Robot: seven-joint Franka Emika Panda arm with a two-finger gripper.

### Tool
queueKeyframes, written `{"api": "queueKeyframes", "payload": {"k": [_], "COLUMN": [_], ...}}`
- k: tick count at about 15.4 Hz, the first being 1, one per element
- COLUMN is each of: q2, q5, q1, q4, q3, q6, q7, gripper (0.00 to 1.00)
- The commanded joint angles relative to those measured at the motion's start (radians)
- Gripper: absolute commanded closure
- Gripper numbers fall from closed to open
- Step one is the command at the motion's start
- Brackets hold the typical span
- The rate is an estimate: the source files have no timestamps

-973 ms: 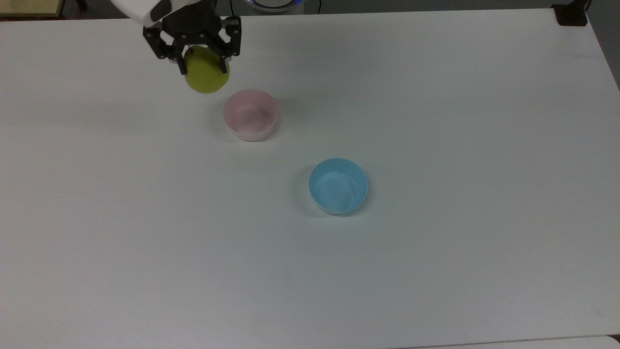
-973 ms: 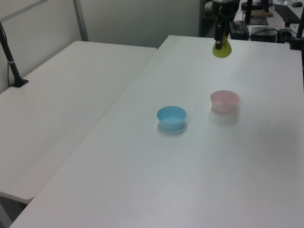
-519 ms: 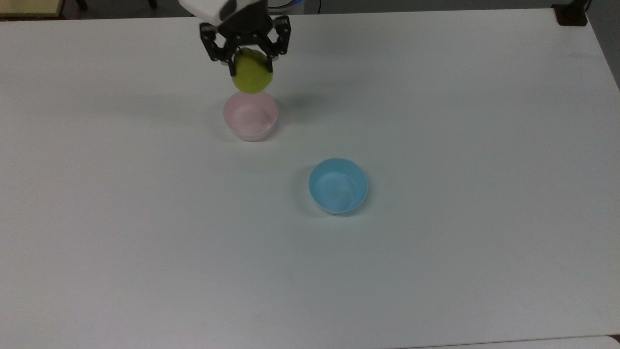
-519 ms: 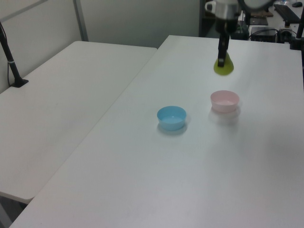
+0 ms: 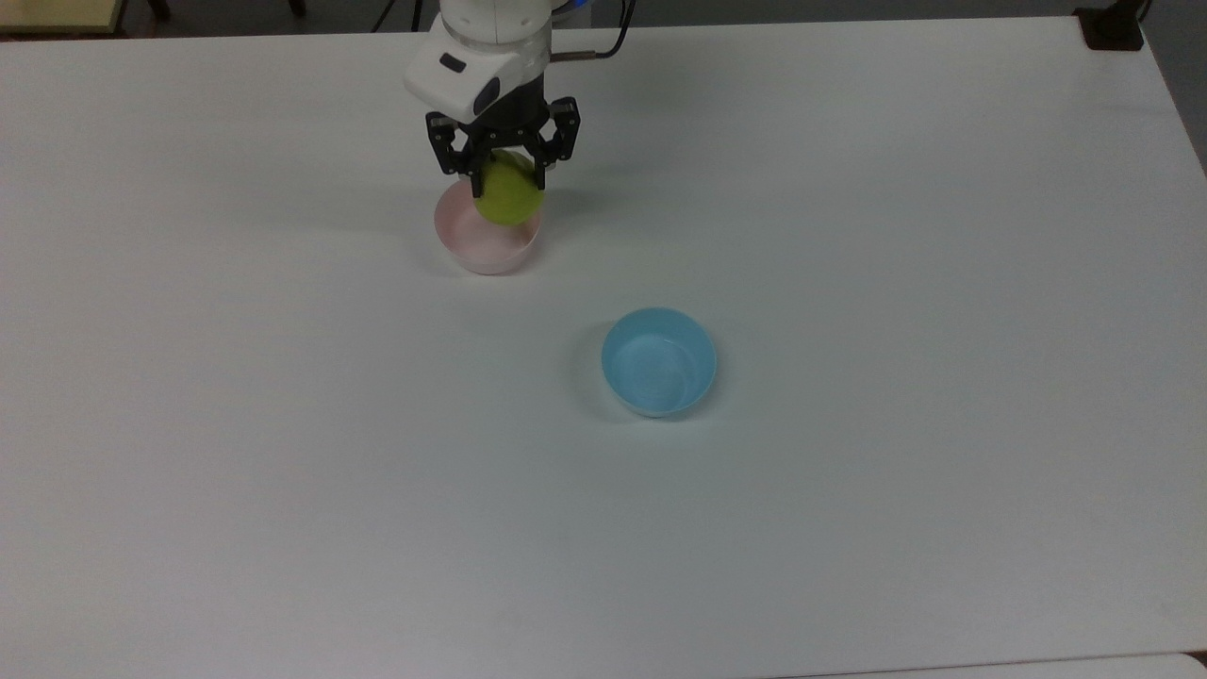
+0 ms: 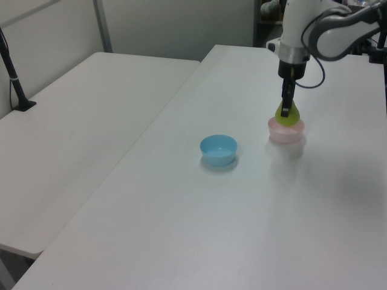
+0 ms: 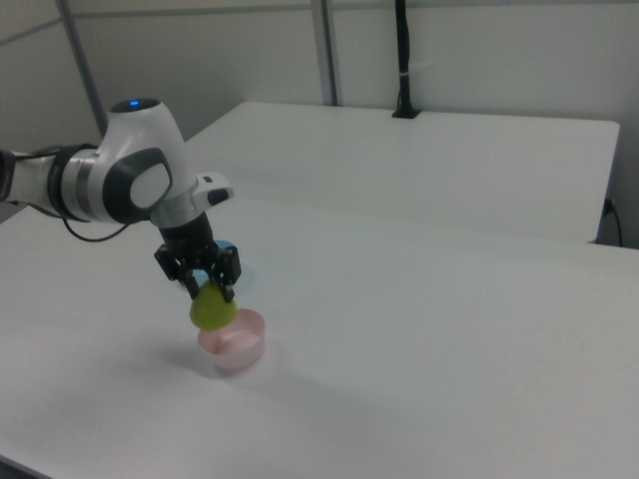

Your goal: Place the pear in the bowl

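The yellow-green pear hangs from my gripper, which is shut on its upper part. It is just above the pale pink bowl, over the bowl's far side in the top view. In the left view the pear sits right at the pink bowl's rim, under my gripper. The right view shows the pear low over the pink bowl, held by my gripper. Its stem is hidden between the fingers.
A light blue bowl stands on the white table, toward the top view's lower right of the pink bowl. A second white table adjoins on the left view's left, with a black pole clamped on it.
My gripper has carried the pear from the top view's left of the pink bowl rightward and downward, and the pear now hangs low over the bowl. The bowls have not moved.
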Motion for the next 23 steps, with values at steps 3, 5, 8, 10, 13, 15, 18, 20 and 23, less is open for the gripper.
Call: {"api": "queueKeyframes", "payload": {"k": [3,5,8,10,13,15,18,20,23], "q2": [0.063,0.098,0.104,0.098,0.089,0.084,0.084,0.086,0.086], "q5": [-0.094,-0.121,-0.143,-0.143,-0.145,-0.145,-0.145,-0.143,-0.129], "q1": [-0.009,-0.009,-0.018,-0.043,-0.045,-0.045,-0.038,-0.034,-0.032], "q4": [-0.034,-0.032,-0.034,-0.029,0.000,0.050,0.200,0.306,0.446], "q3": [-0.004,-0.004,-0.004,-0.004,-0.004,-0.002,-0.001,-0.001,0.004], "q6": [0.130,0.153,0.151,0.130,0.072,0.030,-0.163,-0.285,-0.439], "q7": [0.050,0.067,0.069,0.081,0.118,0.121,0.115,0.121,0.121], "gripper": [1.00,1.00,0.98,0.46,0.00,0.00,0.00,0.00,0.00]}}
